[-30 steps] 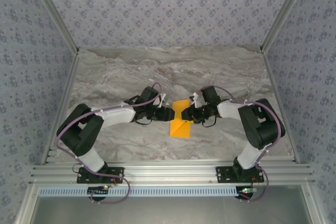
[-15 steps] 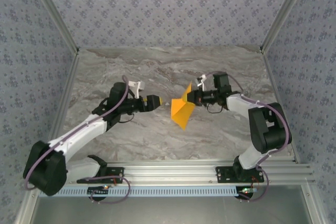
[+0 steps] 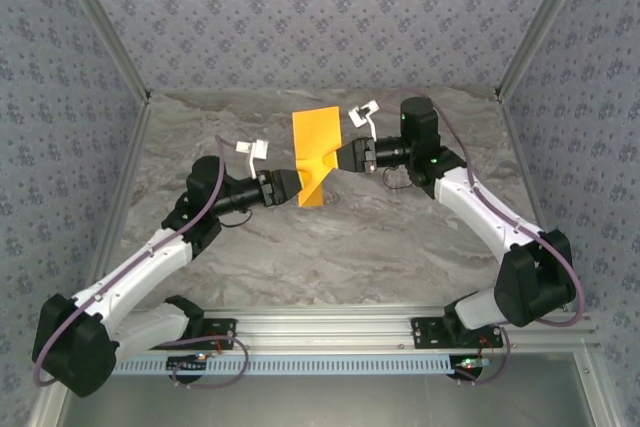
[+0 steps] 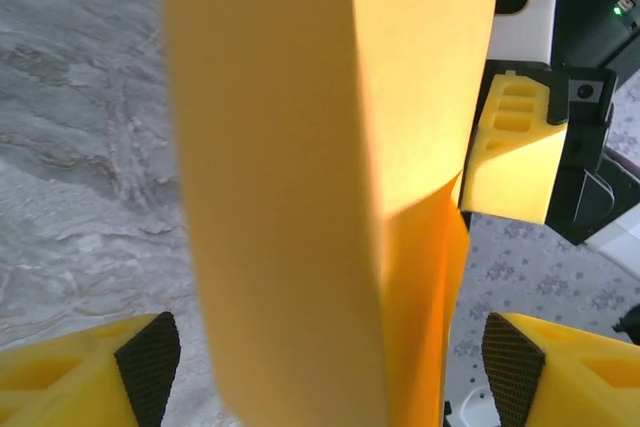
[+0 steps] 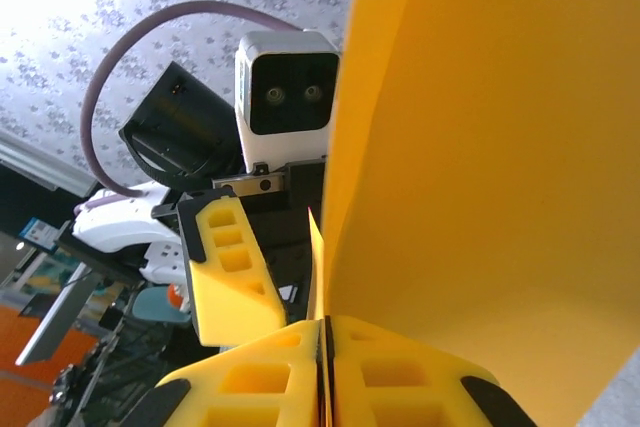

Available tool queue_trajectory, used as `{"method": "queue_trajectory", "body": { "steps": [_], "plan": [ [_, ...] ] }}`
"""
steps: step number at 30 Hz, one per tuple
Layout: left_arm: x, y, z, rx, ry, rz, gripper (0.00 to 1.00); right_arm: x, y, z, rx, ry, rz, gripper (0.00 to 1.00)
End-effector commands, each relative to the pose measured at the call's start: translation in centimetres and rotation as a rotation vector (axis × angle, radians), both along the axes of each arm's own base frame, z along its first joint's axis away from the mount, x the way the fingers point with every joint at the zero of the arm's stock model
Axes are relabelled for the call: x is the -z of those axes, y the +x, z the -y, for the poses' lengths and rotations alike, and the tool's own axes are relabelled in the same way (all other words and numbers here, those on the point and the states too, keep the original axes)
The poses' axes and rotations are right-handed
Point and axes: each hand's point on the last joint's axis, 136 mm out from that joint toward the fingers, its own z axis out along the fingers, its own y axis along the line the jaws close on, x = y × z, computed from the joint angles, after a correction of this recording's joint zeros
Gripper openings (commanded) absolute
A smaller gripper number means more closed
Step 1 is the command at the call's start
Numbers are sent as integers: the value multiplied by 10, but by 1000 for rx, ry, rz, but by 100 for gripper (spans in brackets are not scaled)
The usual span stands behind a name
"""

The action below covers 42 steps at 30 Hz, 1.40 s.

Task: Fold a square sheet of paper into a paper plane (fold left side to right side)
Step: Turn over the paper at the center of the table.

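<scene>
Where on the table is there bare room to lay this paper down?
Widest bare table: the near stretch between the left arm and right arm, in front of the paper. The far-left corner too. Crowded where both arms meet at the paper.

Left arm (image 3: 140, 262) and right arm (image 3: 480, 212) — white link shells, black joints, lilac cables (image 5: 190, 12). Left end effector (image 3: 296, 186) and right end effector (image 3: 343, 158) — yellow ribbed fingers (image 4: 585, 382), black textured pads (image 4: 150, 367).

Table (image 3: 400, 257): flat slab with a matte, grey-brown marble-look top, veining mostly left to right. Aluminium rail (image 3: 330, 325) ran along its near edge, carrying the black left arm base (image 3: 195, 332) and right arm base (image 3: 465, 329). Arm shadows fell mid-table.
</scene>
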Motion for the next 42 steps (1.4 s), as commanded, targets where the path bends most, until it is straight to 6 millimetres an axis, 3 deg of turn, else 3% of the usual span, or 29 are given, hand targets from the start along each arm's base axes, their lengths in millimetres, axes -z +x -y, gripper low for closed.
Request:
{"method": "queue_trajectory", "body": {
  "steps": [1,11,17,21,25,29,34,38,42],
  "plan": [
    [-44,-15,4,45,-93,116,75,-18,-9,-5,-29,23,6,13],
    [-48,-23,3,23,-102,129,29,-24,-7,-6,0,37,0,18],
    [-30,-20,-3,-36,1,103,8,-8,5,13,111,-52,18,35],
    [2,-18,-16,-144,252,83,2,23,25,52,318,-254,42,47],
    [38,-18,-36,-264,558,61,0,64,46,115,601,-535,34,55],
    [63,-20,-56,-384,897,65,0,95,53,182,843,-720,-23,61],
    [92,-17,-80,-536,1301,-1,0,111,46,240,1047,-829,-41,69],
    [112,-14,-75,-598,1492,-68,0,113,36,270,1160,-873,-39,76],
    [140,-10,-59,-590,1588,-136,0,113,29,285,1209,-893,-36,78]
  ]
}}
